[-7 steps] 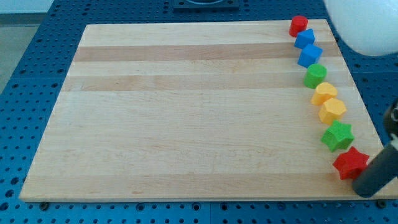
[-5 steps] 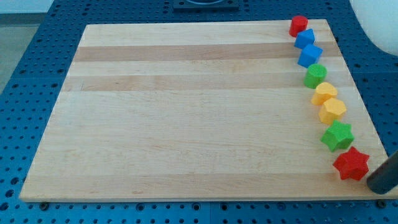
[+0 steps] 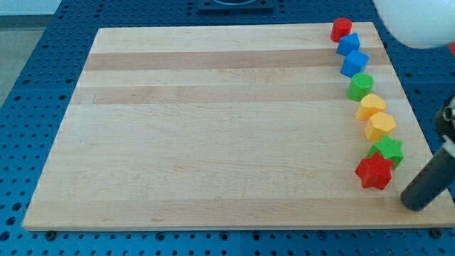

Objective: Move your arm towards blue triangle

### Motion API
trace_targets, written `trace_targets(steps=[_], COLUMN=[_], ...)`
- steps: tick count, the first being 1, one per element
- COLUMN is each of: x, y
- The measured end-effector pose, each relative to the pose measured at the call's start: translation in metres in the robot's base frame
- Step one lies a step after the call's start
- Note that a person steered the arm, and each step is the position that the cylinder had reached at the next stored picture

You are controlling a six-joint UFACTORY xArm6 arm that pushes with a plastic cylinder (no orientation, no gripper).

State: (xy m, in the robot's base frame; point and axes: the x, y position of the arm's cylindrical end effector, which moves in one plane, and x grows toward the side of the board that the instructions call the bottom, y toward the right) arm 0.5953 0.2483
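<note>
The wooden surface (image 3: 213, 128) fills most of the view, bare except for a column of blocks down the view's right edge. My arm carries no hand, only a dark rod, so nothing is grasped or released; my tip (image 3: 416, 204) sits near the view's bottom right, just right of the red star (image 3: 374, 172), apart from it. The red star touches the green star (image 3: 389, 150) above it. Higher up come two yellow blocks (image 3: 375, 116), a green block (image 3: 361, 86), then two blue blocks. I judge the upper one the blue triangle (image 3: 348, 44), just below the red block (image 3: 341, 29) at the top. A straight run up risks ploughing through the packed column and scattering it
</note>
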Motion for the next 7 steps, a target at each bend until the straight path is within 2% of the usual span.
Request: trace_targets(steps=[3,7], x=[-0.072,-0.250], y=[0.049,0.024])
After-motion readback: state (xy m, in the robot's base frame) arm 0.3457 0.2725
